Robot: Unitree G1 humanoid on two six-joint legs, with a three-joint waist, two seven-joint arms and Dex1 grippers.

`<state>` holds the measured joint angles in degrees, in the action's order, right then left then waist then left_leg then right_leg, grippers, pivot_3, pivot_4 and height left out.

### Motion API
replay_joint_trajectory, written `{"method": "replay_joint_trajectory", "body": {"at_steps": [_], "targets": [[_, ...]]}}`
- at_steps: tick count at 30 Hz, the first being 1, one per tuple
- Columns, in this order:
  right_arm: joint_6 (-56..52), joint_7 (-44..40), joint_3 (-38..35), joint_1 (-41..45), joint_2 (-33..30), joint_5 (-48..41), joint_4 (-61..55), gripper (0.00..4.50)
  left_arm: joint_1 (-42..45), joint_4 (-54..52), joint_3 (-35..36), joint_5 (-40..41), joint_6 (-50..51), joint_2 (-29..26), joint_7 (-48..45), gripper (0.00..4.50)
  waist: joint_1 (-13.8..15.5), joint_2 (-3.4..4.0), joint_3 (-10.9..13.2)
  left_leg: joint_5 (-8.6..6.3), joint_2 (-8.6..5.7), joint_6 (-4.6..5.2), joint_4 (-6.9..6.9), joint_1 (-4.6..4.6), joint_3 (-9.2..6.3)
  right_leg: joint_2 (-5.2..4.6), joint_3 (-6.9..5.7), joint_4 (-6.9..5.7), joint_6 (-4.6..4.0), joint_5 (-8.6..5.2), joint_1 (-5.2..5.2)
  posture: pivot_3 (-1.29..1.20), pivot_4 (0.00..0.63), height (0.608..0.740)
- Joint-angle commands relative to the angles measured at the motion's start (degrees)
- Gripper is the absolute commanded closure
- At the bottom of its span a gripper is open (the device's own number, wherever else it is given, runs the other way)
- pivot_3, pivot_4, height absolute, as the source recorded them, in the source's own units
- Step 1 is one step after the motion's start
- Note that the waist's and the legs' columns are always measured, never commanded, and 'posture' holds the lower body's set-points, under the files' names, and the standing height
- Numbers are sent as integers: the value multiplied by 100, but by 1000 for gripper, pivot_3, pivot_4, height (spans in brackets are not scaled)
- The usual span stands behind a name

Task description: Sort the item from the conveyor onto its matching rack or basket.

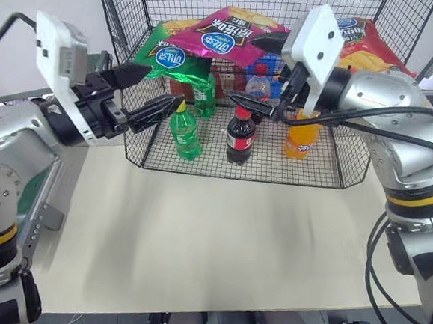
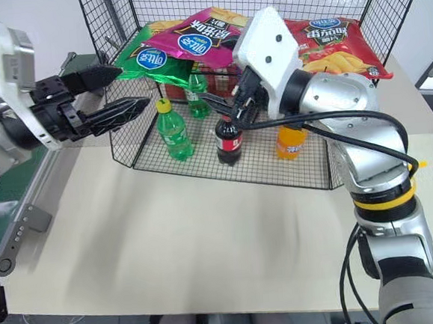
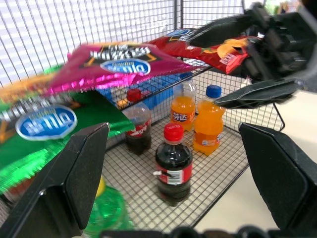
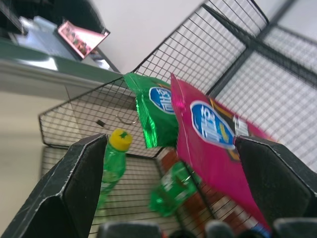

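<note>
Since the pink chip bag [image 1: 225, 37] already lies on the upper wire tier of the black rack [image 1: 330, 169], overlapping the green chip bag [image 1: 169, 57] and near the red chip bag [image 2: 332, 42], the sort looks done. Left gripper [image 1: 145, 89] and right gripper [image 1: 253, 105] both hover in front of the rack, jaws released and empty. Bottles stand on the lower tier, above the worktop [image 1: 208, 245]; the conveyor [image 2: 5, 190] runs beside the worktop on the robot's left.
</note>
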<state>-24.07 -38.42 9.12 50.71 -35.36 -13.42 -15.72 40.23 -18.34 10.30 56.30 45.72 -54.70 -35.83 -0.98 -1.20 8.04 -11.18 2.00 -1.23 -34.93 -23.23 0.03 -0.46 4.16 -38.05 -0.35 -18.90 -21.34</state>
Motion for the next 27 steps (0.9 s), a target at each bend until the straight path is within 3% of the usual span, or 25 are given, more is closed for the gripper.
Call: {"method": "replay_joint_trajectory", "body": {"at_steps": [1,2,12,20,27], "targets": [[870,-98,130,143,27,528,239,552,-139,51,343,-274,-202,-91,-198,0,-6,0,0,-3,0,4,-1,1,0,-1,2,0,0,0,0,0,150,740],[1048,-119,162,150,23,647,323,703,-168,20,372,-260,-177,-46,-206,0,-5,0,0,-3,1,5,-2,0,-1,-2,2,-2,0,0,0,0,150,740],[2024,-157,142,207,111,1328,871,4310,-299,-78,387,-433,-164,140,-296,0,-9,0,0,-6,4,10,-7,-2,-5,-7,0,-10,-2,1,-2,0,150,740],[2096,-111,-67,135,-47,1558,874,4419,-222,-7,312,-616,-196,275,-422,0,-5,1,0,-6,4,11,-10,-2,-7,-7,0,-16,-2,1,-2,0,150,740],[2802,-426,-516,-352,-730,1465,1037,4419,-23,177,159,-755,-218,462,-641,0,26,0,0,-12,-2,20,-16,-3,-6,-14,1,-14,-2,2,4,0,150,740]]}}
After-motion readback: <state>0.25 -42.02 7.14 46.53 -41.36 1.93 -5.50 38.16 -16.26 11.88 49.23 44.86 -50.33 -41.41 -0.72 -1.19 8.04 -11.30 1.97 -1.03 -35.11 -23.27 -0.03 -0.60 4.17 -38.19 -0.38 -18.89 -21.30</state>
